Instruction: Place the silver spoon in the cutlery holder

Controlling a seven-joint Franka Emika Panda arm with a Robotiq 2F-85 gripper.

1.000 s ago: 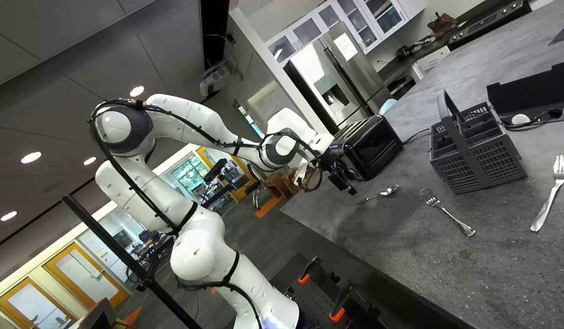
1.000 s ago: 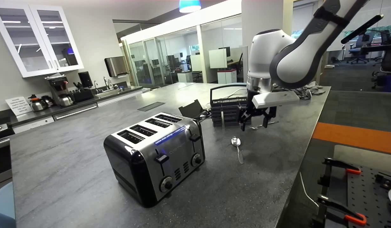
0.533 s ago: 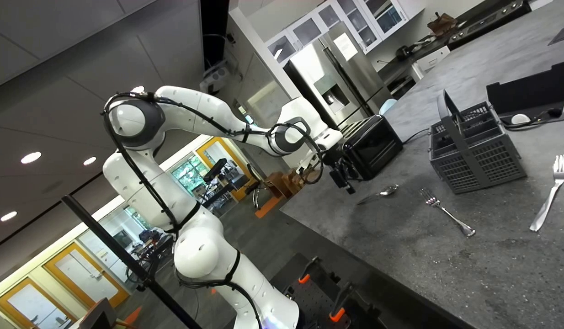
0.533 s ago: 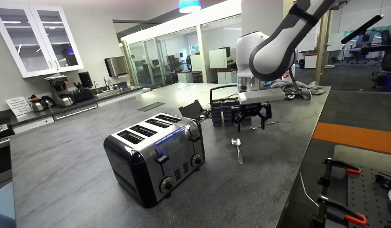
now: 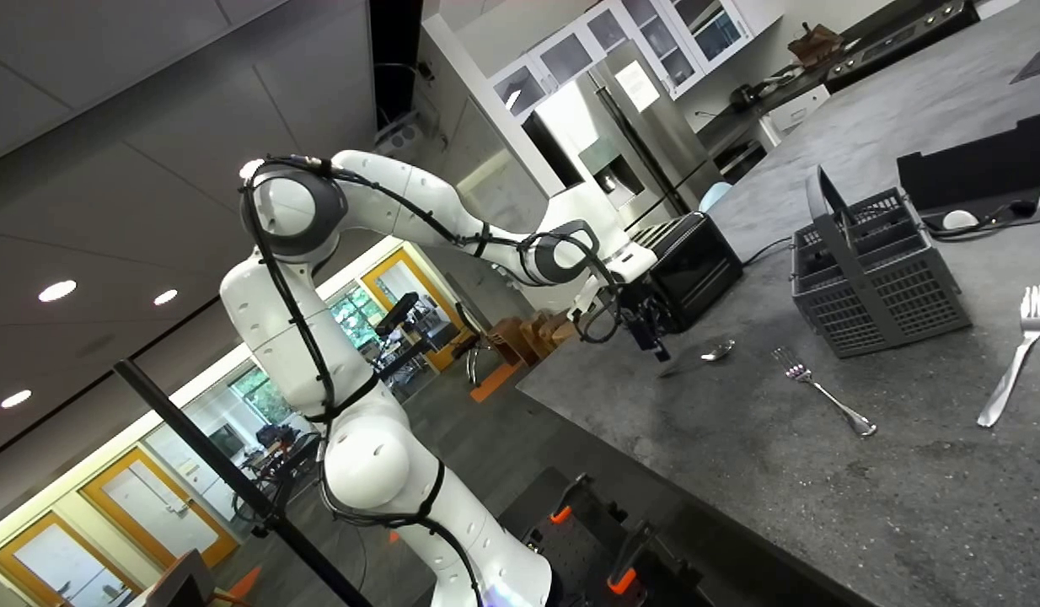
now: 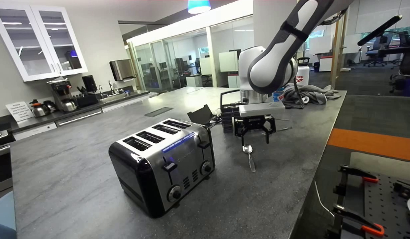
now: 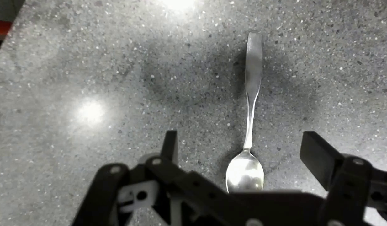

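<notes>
one spoon (image 7: 253, 72) lies flat on the surface (image 7: 55, 163). above the spoon hangs the gripper (image 7: 239, 138); its two fingers (image 7: 320, 160) stand apart, one at each side of the spoon in the wrist view. the toaster (image 6: 158, 166) and one fork (image 5: 826, 394) are near the spoon. the holder (image 5: 916, 299) stands apart from the spoon, and a second fork (image 5: 1016, 362) lies farther away.

A sign (image 6: 19, 111) reads "PLEASE THROW AWAY", the toaster label (image 6: 178, 142) "shade settings".
</notes>
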